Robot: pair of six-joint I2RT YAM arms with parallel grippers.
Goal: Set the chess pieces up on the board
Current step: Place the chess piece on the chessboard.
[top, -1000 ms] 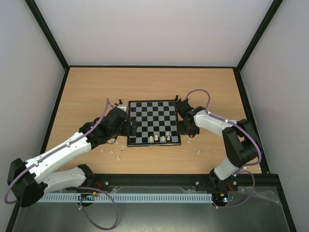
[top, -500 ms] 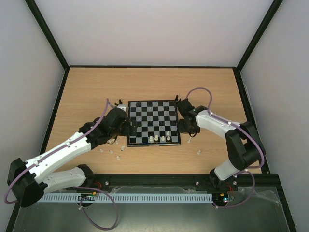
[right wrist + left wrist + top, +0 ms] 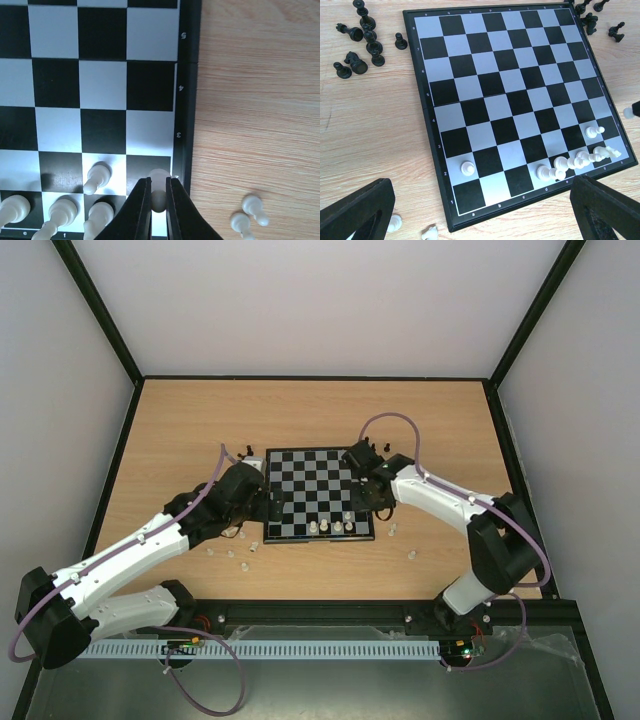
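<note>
the board (image 3: pixel 319 494) sits at the middle of the wooden table (image 3: pixel 200 420) in the top view, with one arm on each side of it. the right gripper (image 3: pixel 159 182) is at the lower centre of its wrist view, jaws pinched nearly together on a white pawn (image 3: pixel 159 200), whose round head pokes up between the two black fingers (image 3: pixel 142 210). that pawn hangs over the column of squares just inside the board's right border, near the lower rows; whether its base touches the board cannot be told. just left of it, a row of white pieces (image 3: pixel 97 177) stands along the bottom of that view, one square apart, some cut off by the frame edge. two loose white pieces (image 3: pixel 250 212) lie on the bare wood at lower right, off the board.

over to the left gripper (image 3: pixel 481 200): its fingers sit in the bottom corners of its wrist view, spread as wide as can be, with nothing between them but the near edge of the board below. a lone white pawn (image 3: pixel 466 167) stands at lower left of the board there, and a tight cluster of white figures (image 3: pixel 575 161) crowds the lower right. black pieces (image 3: pixel 360 50) are scattered on the table at upper left, more at upper right (image 3: pixel 592 20), all off the board.
</note>
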